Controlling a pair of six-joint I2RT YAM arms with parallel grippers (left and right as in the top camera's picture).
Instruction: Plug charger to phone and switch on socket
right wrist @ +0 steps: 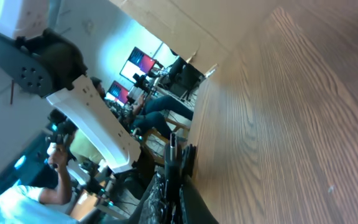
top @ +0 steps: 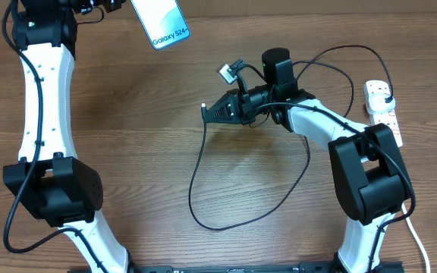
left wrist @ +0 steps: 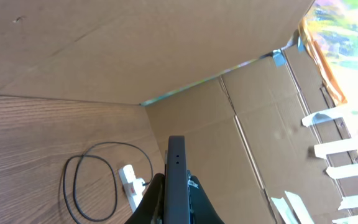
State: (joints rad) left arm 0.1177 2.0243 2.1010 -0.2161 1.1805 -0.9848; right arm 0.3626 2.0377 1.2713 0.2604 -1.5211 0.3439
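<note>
My left gripper (top: 120, 4) is shut on the phone (top: 161, 23) and holds it raised at the far left, its lit blue "Galaxy S24+" screen facing up. In the left wrist view the phone (left wrist: 176, 177) shows edge-on between the fingers (left wrist: 176, 208). My right gripper (top: 208, 113) is over the table's middle, shut on the connector tip (right wrist: 174, 149) of the charger. The thin black cable (top: 203, 189) hangs from it, loops over the table and runs to the black plug (top: 386, 96) seated in the white socket (top: 383, 114) at the right edge. The gripper and the phone are apart.
Cardboard walls (left wrist: 135, 43) stand behind the table. The socket (left wrist: 131, 184) and cable loop (left wrist: 92, 180) also show in the left wrist view. The socket's thick white cord (top: 416, 235) runs down the right side. A small silver camera (top: 224, 73) sits on the right arm's wrist.
</note>
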